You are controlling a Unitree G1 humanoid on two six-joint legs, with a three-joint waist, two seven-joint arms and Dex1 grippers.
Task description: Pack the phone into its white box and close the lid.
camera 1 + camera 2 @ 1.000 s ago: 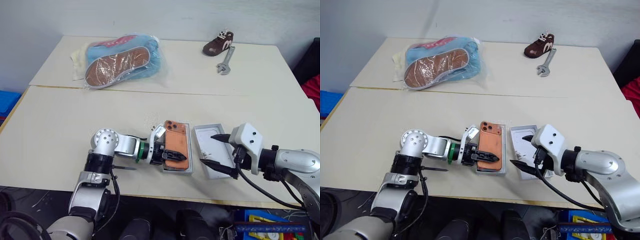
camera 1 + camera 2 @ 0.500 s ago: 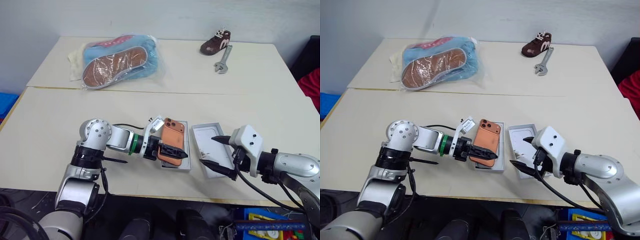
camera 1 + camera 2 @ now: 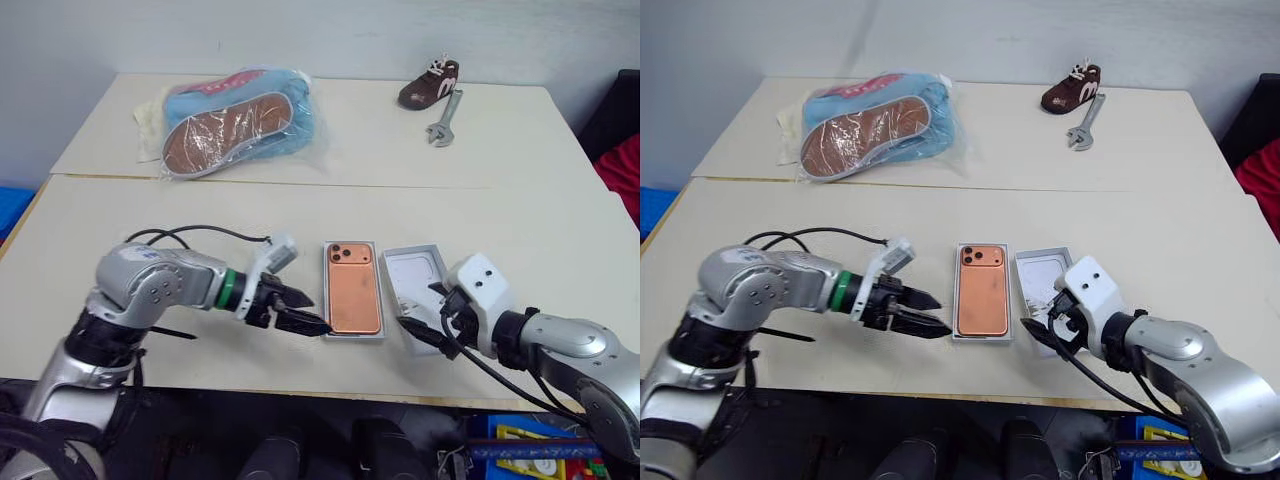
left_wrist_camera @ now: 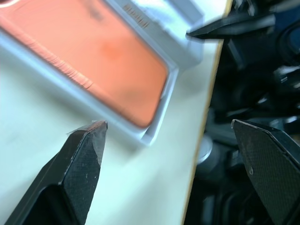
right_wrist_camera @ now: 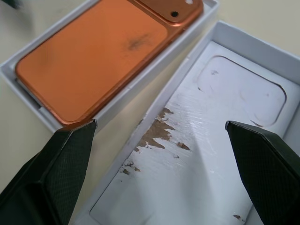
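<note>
While the phone (image 3: 355, 293) lies flat in the white box (image 3: 354, 334), camera cluster at the far end, we see the packing half as done & the lid (image 3: 418, 297) as what's left. Lid sits open-side up just right of the box, near the bench (image 3: 150, 230) front edge, rusty specks on its lining in the right wrist view.

Left gripper (image 3: 303, 313) hangs just left of the box, jaws wide open, holding nothing. Right gripper (image 3: 418, 327) hovers at the lid's near end, jaws wide open too, one finger to each side of the lid's left wall, nothing gripped.

Risks, as we judge them:
- Lid needs flipping over before it goes on. A thin cardboard wall gives little to pinch, so it could slip out mid-turn & drop on the phone or off the front edge.
- Lid & box stand v. close. Right jaws closing on the lid's left wall could catch the box wall & shove box + phone sideways.
- Close fit: if the lid comes down skewed it'll jam on one corner; pushing harder would tip the box or crush a wall.
- Left jaws sit close to the box; a careless swing in could nudge it while the right arm lines up.
- Box is unheld, so any push on the lid slides it along the bench.
</note>
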